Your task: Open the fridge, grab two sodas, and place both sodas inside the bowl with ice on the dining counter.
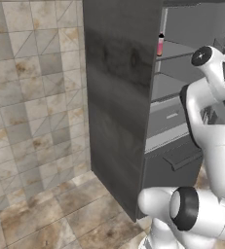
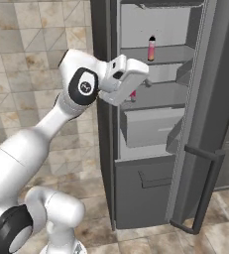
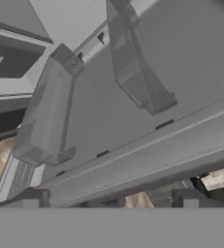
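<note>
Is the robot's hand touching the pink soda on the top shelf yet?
Apart. In the right base view the soda stands on the upper fridge shelf, with clear space between it and the gripper lower down.

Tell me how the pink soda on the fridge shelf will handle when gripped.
The soda stands upright, tall and slim, so a sideways nudge would likely tip it. Its round body would probably roll once down. Its smooth sides may prove slippery, so grip mid-body.
</note>
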